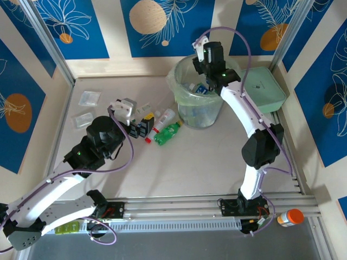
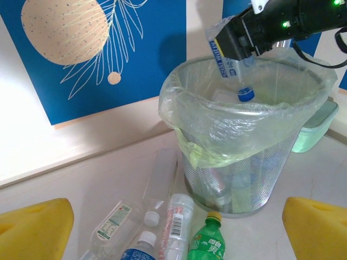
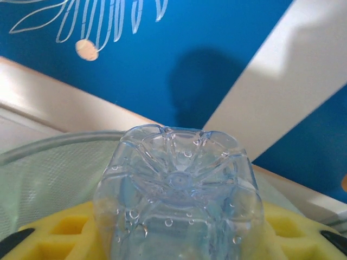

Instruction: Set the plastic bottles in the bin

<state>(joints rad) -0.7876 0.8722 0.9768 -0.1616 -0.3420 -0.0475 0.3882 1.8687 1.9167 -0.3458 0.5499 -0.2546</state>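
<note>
Clear bottle with blue label, white lettering unreadable, clenched cap-down by right end effector over far bin, left end effector spread wide near loose bottles laid on pale surface, blue leaf-printed walls.

Blue wall panels with cream stripes carry tan circles and white leaf drawings. Metal posts stand in the corners. Silver rails edge the pale, evenly lit table.
</note>
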